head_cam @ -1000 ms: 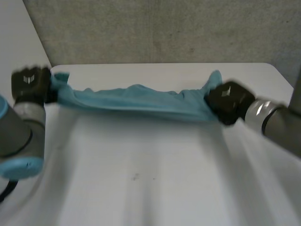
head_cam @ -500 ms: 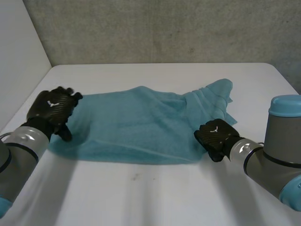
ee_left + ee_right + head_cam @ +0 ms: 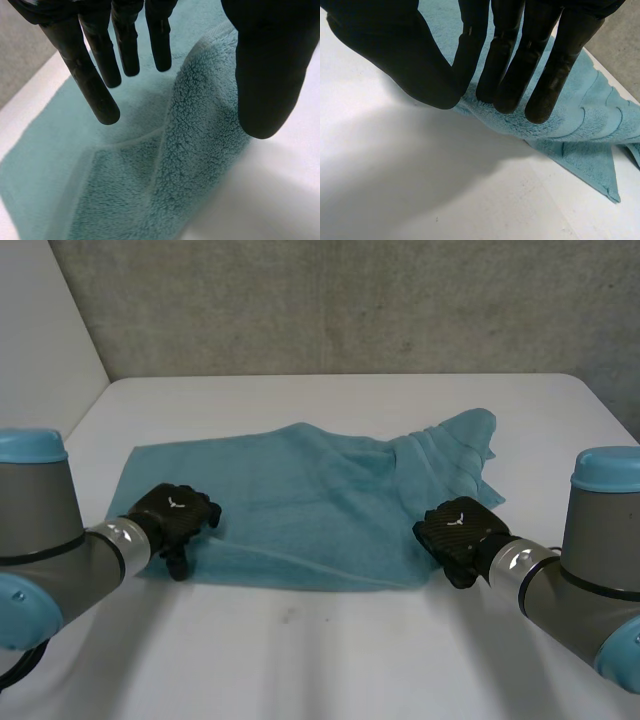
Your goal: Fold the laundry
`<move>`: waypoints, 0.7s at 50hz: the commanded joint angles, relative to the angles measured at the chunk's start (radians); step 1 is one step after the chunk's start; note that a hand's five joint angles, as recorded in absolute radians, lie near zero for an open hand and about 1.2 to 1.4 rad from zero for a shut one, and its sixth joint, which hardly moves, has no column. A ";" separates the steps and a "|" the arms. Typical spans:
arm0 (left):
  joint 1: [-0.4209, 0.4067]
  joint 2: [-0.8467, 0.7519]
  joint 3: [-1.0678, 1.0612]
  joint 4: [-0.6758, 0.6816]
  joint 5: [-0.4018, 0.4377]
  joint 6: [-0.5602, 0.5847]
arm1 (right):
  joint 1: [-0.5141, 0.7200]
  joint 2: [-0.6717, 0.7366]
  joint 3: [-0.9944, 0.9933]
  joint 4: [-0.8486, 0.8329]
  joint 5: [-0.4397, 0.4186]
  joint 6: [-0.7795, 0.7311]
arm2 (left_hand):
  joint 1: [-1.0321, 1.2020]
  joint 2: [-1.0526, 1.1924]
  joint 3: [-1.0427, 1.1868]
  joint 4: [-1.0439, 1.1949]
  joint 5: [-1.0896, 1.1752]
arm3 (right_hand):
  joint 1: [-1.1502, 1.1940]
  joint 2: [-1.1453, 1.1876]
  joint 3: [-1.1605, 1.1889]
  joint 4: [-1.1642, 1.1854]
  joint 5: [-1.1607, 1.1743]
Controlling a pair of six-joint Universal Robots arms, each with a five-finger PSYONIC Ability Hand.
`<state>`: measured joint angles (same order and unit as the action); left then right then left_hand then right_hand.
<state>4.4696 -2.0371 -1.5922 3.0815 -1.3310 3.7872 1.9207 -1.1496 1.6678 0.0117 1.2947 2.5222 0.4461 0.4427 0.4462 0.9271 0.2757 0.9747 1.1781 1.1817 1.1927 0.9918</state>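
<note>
- The white table (image 3: 330,660) is bare along its near side, in front of both hands.
- The left hand (image 3: 172,515) is set on the near left corner of the towel (image 3: 300,500). The right hand (image 3: 455,530) is set at the towel's near right corner.
- In the left wrist view, the left hand's fingers (image 3: 100,95) are seen straight and held well apart from the thumb (image 3: 265,75). A raised ridge of fluffy pile stands between them and nothing is clamped. This ridge is barely made out from the head view.
- In the right wrist view, the right hand's fingers (image 3: 540,75) and thumb (image 3: 405,55) are closed together on the towel's near edge, which is pinched between them. Curved creases are shown in the cloth just beyond the fingertips, and a pointed corner is seen lying on the table past them.
- The towel is a teal terry cloth, spread mostly flat across the middle of the table between the two hands.
- Its far left corner lies flat, while the far right corner is bunched into pleats, beyond the right hand.
</note>
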 commanded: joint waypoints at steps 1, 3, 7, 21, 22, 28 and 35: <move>-0.001 -0.037 0.029 -0.009 0.000 -0.043 | -0.002 0.001 -0.002 -0.006 0.000 0.001 | 0.321 0.325 0.321 -0.160 0.317 | 0.422 0.218 0.215 0.204 0.230; -0.001 -0.034 0.029 -0.009 -0.002 -0.046 | -0.002 0.001 -0.003 -0.013 0.001 0.003 | 0.539 0.542 0.539 0.058 0.535 | 0.422 0.218 0.215 0.204 0.230; -0.003 -0.011 0.026 0.002 -0.004 -0.055 | -0.003 -0.001 -0.005 -0.032 0.003 0.007 | 0.894 0.898 0.894 0.413 0.890 | 0.422 0.218 0.215 0.204 0.230; 0.003 0.106 -0.028 0.052 -0.011 -0.142 | -0.035 -0.016 -0.063 -0.046 0.003 0.289 | 0.950 0.954 0.950 0.469 0.946 | -0.610 -0.814 -0.817 -0.828 -0.802; 0.005 0.110 -0.031 0.054 -0.011 -0.144 | -0.046 -0.019 -0.069 -0.041 0.001 0.305 | 0.950 0.954 0.950 0.469 0.946 | -0.620 -0.823 -0.827 -0.838 -0.811; 0.016 0.147 -0.052 0.059 -0.043 -0.146 | -0.146 -0.045 -0.112 0.048 -0.012 0.343 | 0.950 0.954 0.950 0.469 0.946 | -0.617 -0.820 -0.824 -0.835 -0.808; 0.028 0.160 -0.069 0.059 -0.106 -0.147 | -0.167 -0.038 -0.146 0.109 -0.018 0.311 | 0.950 0.954 0.950 0.469 0.946 | -0.587 -0.791 -0.794 -0.805 -0.779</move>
<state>4.4867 -1.8868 -1.6487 3.1406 -1.3873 3.6401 1.7815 -1.1928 1.5517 0.0615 1.2838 2.8684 1.1251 1.1943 1.1861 1.1961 0.9644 0.3252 0.3775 0.3627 0.3551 0.1745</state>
